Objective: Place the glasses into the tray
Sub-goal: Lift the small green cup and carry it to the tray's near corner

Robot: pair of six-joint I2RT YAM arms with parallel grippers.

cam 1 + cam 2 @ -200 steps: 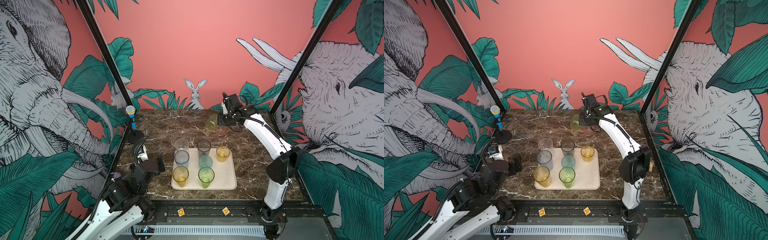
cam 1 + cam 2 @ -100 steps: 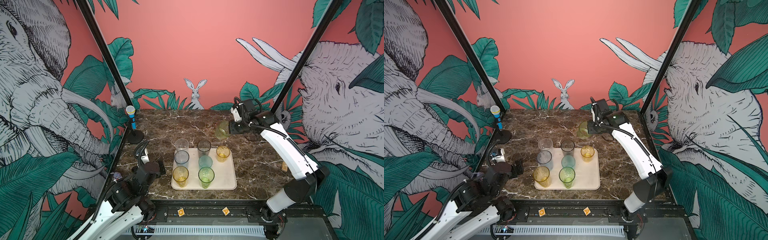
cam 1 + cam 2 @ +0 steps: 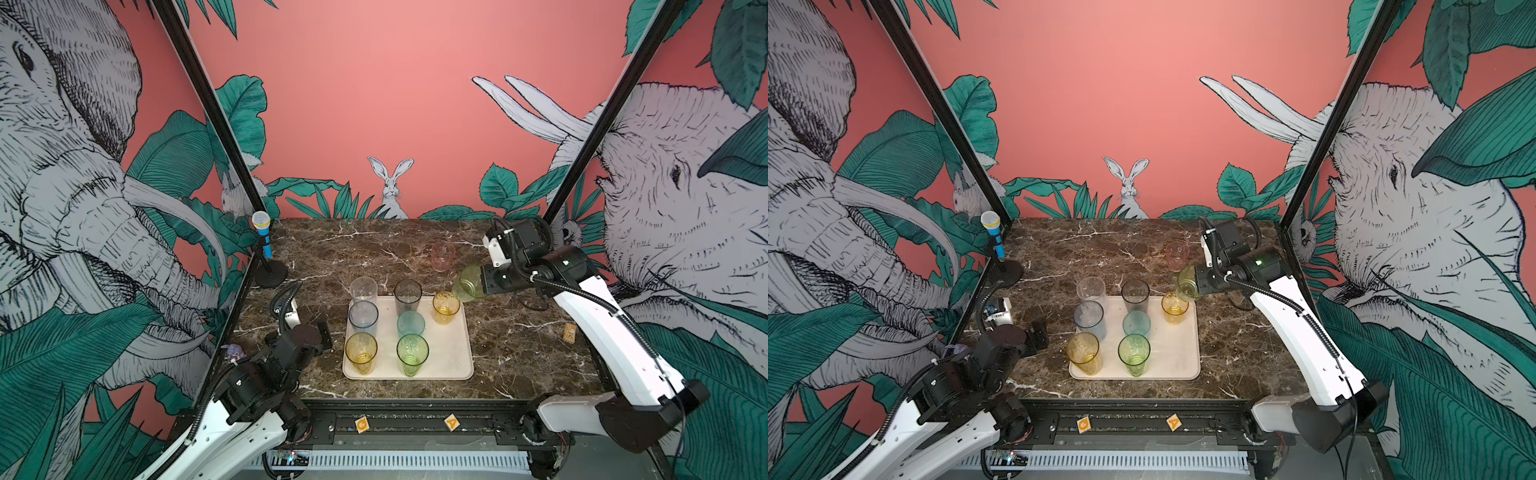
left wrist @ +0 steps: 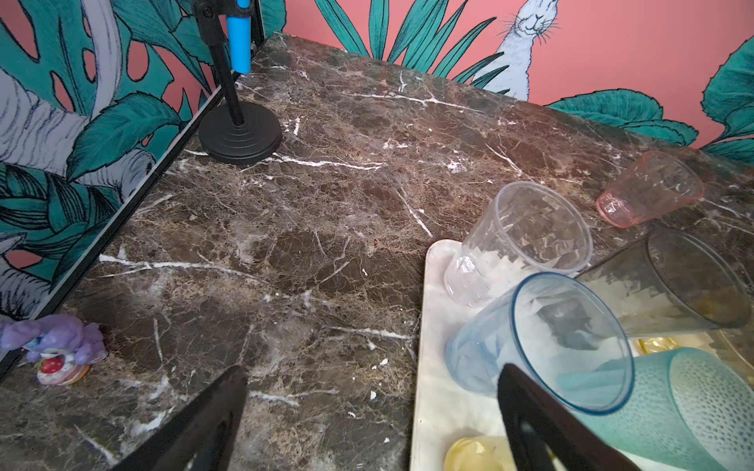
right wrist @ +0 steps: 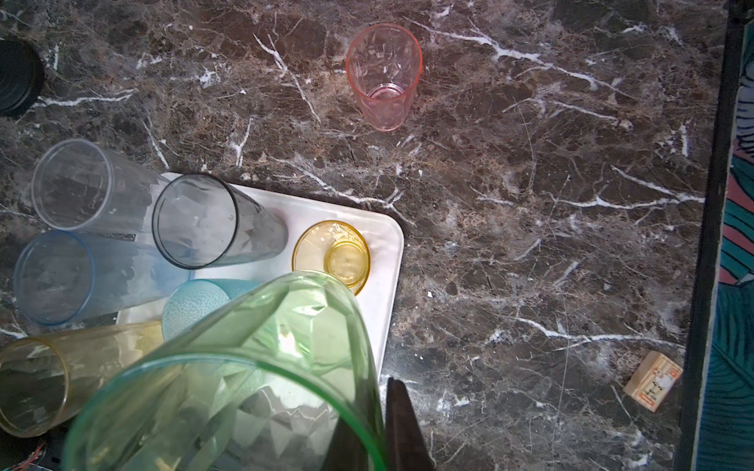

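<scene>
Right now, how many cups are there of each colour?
clear glass: 1
blue-grey glass: 1
smoky grey glass: 1
teal glass: 1
pink glass: 1
yellow: 2, tall yellow glass, short amber glass
green: 2, tall green glass, short green glass
Total: 9

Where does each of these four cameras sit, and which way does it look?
Top view: high at the front, tilted down toward the back wall; shows flat cream tray, left arm, right arm.
Top view: same head, slightly aside; same tray, arms.
Left wrist: on the left arm, looking across the brown marble table between open left fingers.
Right wrist: on the right arm, looking down past the short green translucent glass its right fingers pinch.
Shared: both wrist views catch the short pink translucent glass, off the tray.
</scene>
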